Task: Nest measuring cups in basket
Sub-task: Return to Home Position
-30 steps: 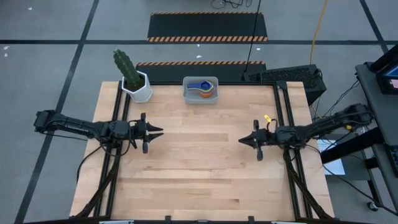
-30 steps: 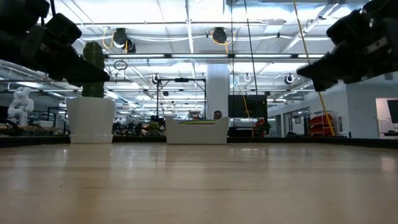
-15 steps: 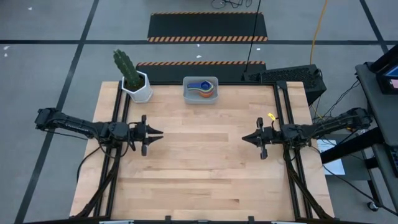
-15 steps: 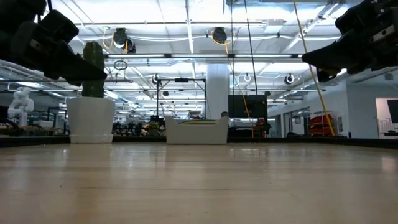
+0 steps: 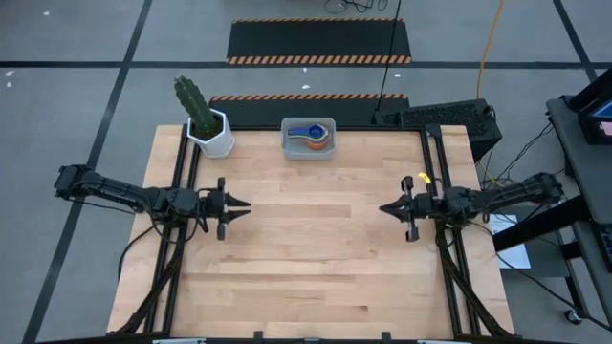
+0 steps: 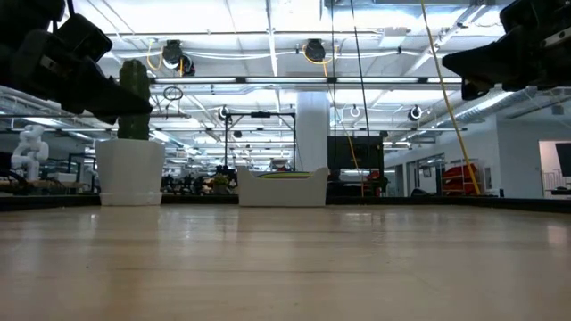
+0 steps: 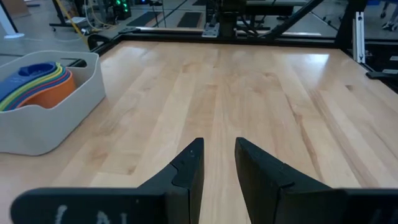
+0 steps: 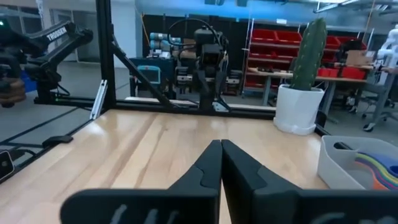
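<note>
The cups (image 5: 308, 133) lie nested one inside another in the basket (image 5: 330, 148), blue innermost and orange outermost; none is left loose on the surface (image 5: 306, 258); by that the nesting looks done, and what remains is, in my judgement, only for the arms to draw clear.

The basket stands well apart from both pincers, beyond the gap that separates their tips and off to the far side of the line joining them; its long axis runs about parallel to that line, so neither pincer points at it.

The left pincer (image 5: 247, 204) hangs above the surface with the basket ahead of its tips and off to one side; its wrist view shows the basket's wall (image 7: 62, 118) and the cups' rims (image 7: 34, 84) at the edge of sight, not between the fingers (image 7: 189, 168); those fingers stand a small way apart with nothing held.

The right pincer (image 5: 382, 208) faces the left one; its tips are closed against each other on nothing; for it the basket (image 8: 336, 165) likewise lies ahead and aside, with a cactus pot (image 5: 216, 137) farther off beyond.

The left pincer seems a shade nearer the basket, though the margin is slight; a straight pull back along either arm's own line should, I judge, meet nothing.
</note>
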`<state>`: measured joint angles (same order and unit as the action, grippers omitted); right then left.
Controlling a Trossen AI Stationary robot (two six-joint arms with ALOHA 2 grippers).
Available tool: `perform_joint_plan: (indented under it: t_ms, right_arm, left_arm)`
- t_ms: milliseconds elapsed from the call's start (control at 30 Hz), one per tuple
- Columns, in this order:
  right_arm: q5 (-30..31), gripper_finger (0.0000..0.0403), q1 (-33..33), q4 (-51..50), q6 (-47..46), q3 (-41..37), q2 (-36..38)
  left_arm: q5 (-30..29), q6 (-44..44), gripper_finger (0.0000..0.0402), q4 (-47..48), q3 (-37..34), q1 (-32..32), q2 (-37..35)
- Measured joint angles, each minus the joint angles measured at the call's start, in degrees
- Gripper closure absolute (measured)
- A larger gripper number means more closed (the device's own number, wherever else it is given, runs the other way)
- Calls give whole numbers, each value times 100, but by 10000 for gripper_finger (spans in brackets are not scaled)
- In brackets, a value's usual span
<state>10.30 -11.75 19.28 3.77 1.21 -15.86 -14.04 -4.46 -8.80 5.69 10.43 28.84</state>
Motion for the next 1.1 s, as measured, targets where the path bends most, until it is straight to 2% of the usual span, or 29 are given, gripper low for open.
perform_joint_plan:
  t_ms: [333, 533, 900, 1100]
  right_arm:
    - [9, 403, 4, -204, 727, -41, 1012]
    - [10, 403, 41, -837, 775, -42, 1588]
    - [-18, 403, 440, -1470, 140, -39, 1572]
    - [-306, 403, 556, -1649, -51, -37, 1565]
  left_arm:
    - [-4, 114, 309, 50, 0, -1, 2]
    - [-2, 79, 309, 117, 0, 0, 2]
    - [-2, 138, 309, 168, -2, -1, 2]
    - [-2, 134, 309, 181, -2, 1, 2]
